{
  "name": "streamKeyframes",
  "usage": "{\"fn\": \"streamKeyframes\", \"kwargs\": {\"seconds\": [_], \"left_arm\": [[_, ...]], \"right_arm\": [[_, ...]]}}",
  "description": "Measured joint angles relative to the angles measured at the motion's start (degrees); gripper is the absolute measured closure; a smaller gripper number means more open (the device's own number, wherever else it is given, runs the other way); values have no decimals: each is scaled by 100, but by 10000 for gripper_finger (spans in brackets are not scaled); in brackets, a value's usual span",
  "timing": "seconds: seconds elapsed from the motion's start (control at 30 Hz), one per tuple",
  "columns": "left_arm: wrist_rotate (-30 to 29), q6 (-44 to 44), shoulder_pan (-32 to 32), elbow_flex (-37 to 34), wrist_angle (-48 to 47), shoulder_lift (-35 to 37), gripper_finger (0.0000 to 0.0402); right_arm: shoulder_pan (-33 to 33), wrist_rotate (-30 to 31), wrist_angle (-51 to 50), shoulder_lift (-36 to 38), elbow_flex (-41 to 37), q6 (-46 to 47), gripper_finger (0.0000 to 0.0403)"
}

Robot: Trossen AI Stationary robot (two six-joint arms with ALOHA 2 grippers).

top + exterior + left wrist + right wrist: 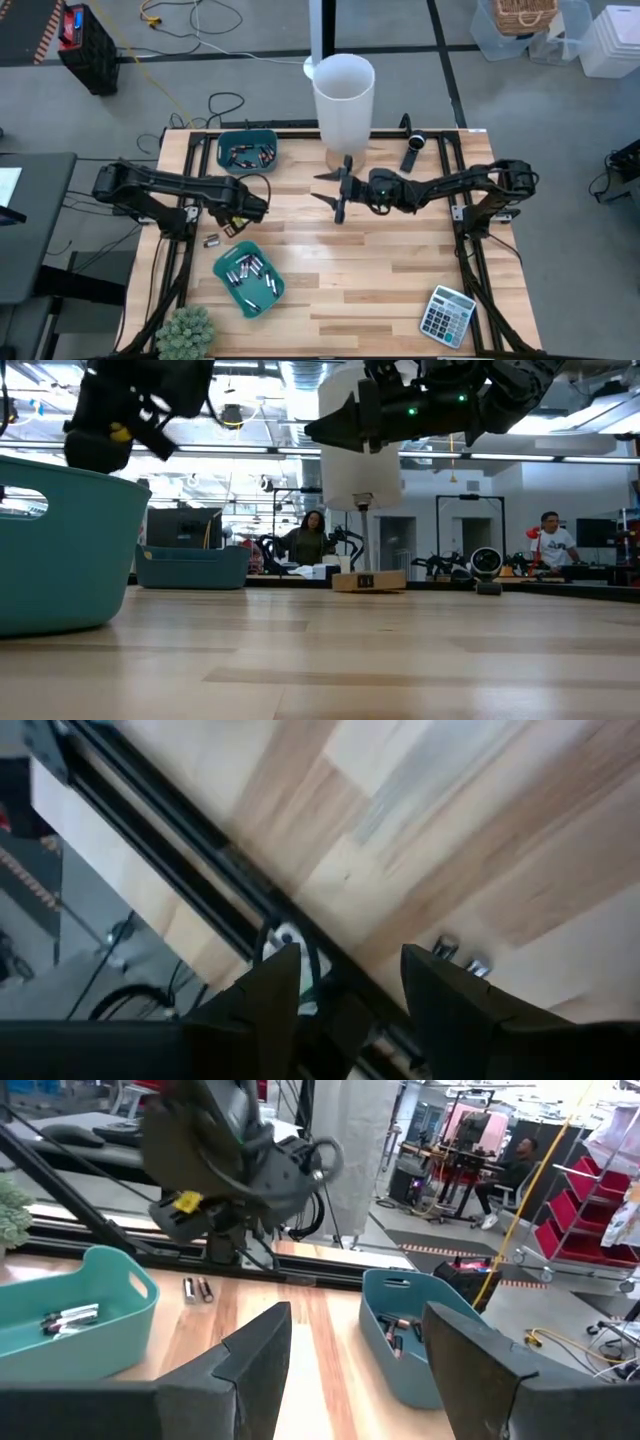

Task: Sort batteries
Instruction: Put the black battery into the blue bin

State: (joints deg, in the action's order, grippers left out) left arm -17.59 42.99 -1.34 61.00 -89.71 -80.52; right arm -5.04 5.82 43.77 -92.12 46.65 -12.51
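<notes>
Two loose batteries (212, 240) lie side by side on the wooden table near its left edge; they also show in the left wrist view (460, 954) and the right wrist view (197, 1288). My left gripper (235, 225) hangs just above and to the right of them, tipped steeply down, open and empty (350, 985). The far teal bin (247, 152) and the near teal bin (248, 280) each hold several batteries. My right gripper (333, 192) hovers level over the table's middle, open wide and empty (355, 1360), pointing toward the left arm.
A tall white lamp (343, 95) stands at the far edge, with a black oblong device (413, 152) to its right. A calculator (447, 315) lies at the near right corner and a small plant (185, 330) at the near left. Black frame rails (180, 240) run along both sides.
</notes>
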Motion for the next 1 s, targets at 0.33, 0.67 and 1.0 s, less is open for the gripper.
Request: {"fn": "streamKeyframes", "kwargs": {"seconds": [0.33, 0.67, 1.0], "left_arm": [[583, -1347, 676, -646, 581, -5, 233], [1035, -3440, 778, -689, 606, -3, 233], [1270, -3516, 778, -1222, 664, 401, 233]], "right_arm": [[-36, 0, -5, 0, 0, -2, 164], [-35, 0, -138, 0, 0, -4, 164], [-35, 2, -182, 0, 0, -22, 164]]}}
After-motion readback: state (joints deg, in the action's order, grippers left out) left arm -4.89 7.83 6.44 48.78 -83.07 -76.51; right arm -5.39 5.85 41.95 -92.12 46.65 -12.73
